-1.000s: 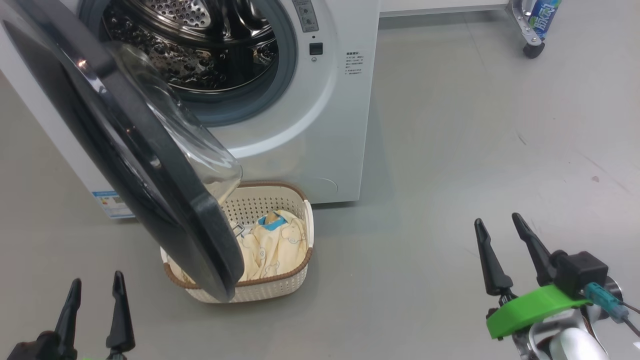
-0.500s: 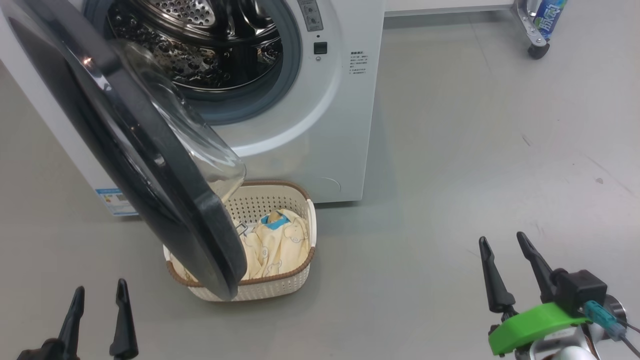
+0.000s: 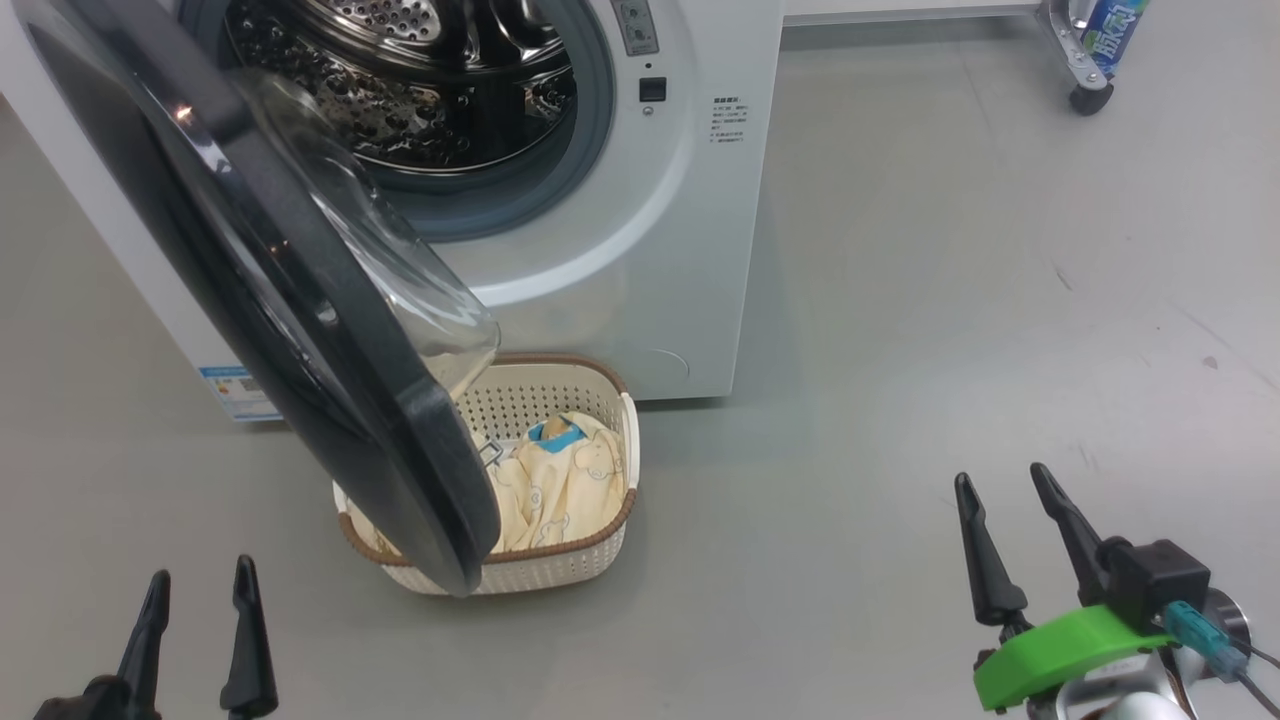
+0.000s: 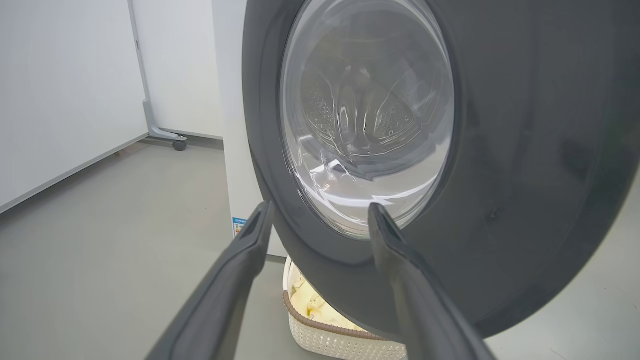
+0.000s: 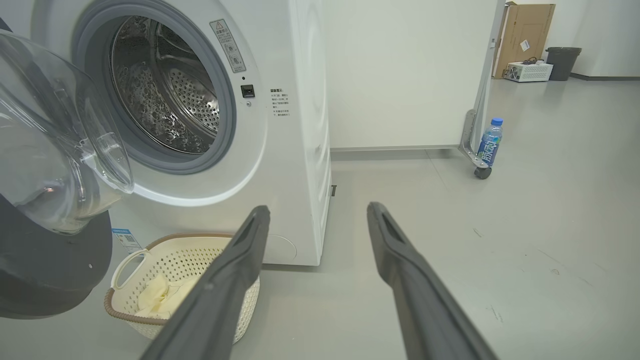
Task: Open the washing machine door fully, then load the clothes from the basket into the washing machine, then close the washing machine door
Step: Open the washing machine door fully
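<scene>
nearest, the left gripper (image 3: 200,568) is seen low at the left, fingers spread wide and empty, apart from the washing machine door (image 3: 300,300). the right gripper (image 3: 1001,473) is held over the floor (image 3: 900,300) at the right, likewise spread, nothing grasped. further on, the basket (image 3: 560,570) is set on the floor just before the washing machine (image 3: 650,250), the clothes (image 3: 560,480) heaped inside it, partly overhung by the door, which is swung out. beyond, the steel drum (image 3: 420,90) is laid open.
</scene>
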Robot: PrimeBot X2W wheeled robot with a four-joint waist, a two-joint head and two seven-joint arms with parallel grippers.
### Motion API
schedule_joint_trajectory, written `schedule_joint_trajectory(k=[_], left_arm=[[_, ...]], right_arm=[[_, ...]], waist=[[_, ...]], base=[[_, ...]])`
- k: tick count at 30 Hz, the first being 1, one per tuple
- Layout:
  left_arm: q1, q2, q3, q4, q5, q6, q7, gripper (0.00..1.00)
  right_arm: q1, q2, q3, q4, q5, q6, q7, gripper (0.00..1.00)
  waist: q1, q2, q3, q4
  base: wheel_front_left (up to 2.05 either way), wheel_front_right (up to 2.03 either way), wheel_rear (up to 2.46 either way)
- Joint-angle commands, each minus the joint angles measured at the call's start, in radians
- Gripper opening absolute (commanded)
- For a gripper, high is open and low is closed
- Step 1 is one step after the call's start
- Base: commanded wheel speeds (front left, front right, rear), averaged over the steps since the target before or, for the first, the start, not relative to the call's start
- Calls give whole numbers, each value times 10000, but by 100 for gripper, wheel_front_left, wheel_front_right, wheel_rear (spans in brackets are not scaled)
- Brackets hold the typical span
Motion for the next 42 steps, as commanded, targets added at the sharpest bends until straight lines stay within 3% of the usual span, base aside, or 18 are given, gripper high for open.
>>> schedule_joint_trajectory(k=[1, 11, 12, 13, 14, 22, 28, 35, 42], left_arm=[[-302, 128, 347, -364, 30, 6, -69, 100], [-316, 159, 229, -384, 33, 6, -69, 100], [-316, 172, 192, -377, 29, 6, -69, 58], [-313, 186, 153, -362, 22, 6, -69, 11], [-308, 191, 105, -337, -17, 6, -69, 0], [-546, 225, 185, -979, -141, 6, -69, 0], [-1639, 736, -59, -2476, 31, 6, 12, 0], [-3366, 1377, -1184, -4320, -130, 6, 1023, 0], [-4493, 1106, -2873, -5413, -395, 6, 1842, 0]], right_arm=[[-271, -17, 172, -335, -124, 0, -95, 100], [-319, 11, 132, -232, -148, 0, -95, 100], [-324, 13, 118, -220, -147, 0, -95, 100], [-326, 15, 109, -206, -146, 0, -95, 100], [-327, 17, 105, -192, -152, 0, -95, 100], [-283, 28, 19, -147, -152, 0, -95, 100], [-245, 33, -79, -159, -132, 0, -95, 100], [-270, 36, -49, -154, -78, 0, -95, 100], [-266, 39, 25, -204, -10, 0, -95, 100]], waist=[[0, -1, 9, 7], [0, -1, 21, 13], [0, -1, 24, 11], [0, -1, 24, 9], [0, -1, 21, 10], [0, -1, -97, 90], [0, -1, -282, 227], [0, -1, -397, 168], [0, -1, -373, -95]], base=[[0, 0, 0], [0, 0, 0], [0, 0, 0], [0, 0, 0], [0, 0, 0], [0, 0, 0], [0, 0, 0], [0, 0, 0], [0, 0, 0]])
